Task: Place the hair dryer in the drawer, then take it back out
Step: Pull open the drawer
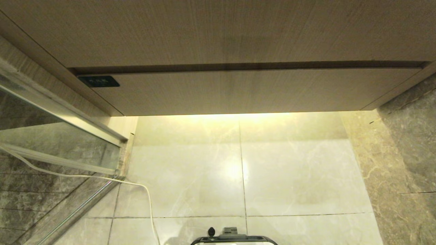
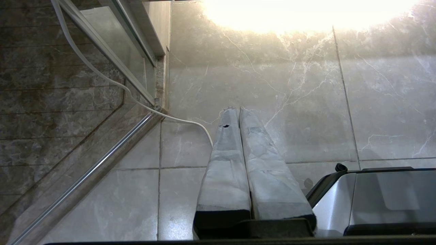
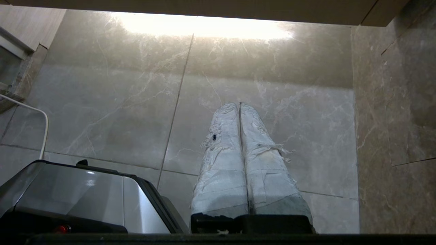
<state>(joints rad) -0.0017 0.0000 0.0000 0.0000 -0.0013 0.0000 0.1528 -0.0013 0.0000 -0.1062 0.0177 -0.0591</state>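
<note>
both tools (image 2: 236,109) (image 3: 239,104) hang closed, empty, above the floor (image 1: 289,170).

Glossy marble floor tiles (image 1: 289,177), warm under-cabinet glow (image 1: 238,117)

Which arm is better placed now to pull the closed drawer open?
Neither clearly: left gripper and right gripper both hang shut above the floor, empty. The drawer spans the front; perhaps right, away from the glass door.

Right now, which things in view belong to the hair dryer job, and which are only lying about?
For the job:
- drawer, shut
- left gripper, shut, empty, over the floor
- right gripper, shut, empty, over the floor
The hair dryer is not in view.

Only lying about:
- white cable
- glass door
- floor tiles
</note>
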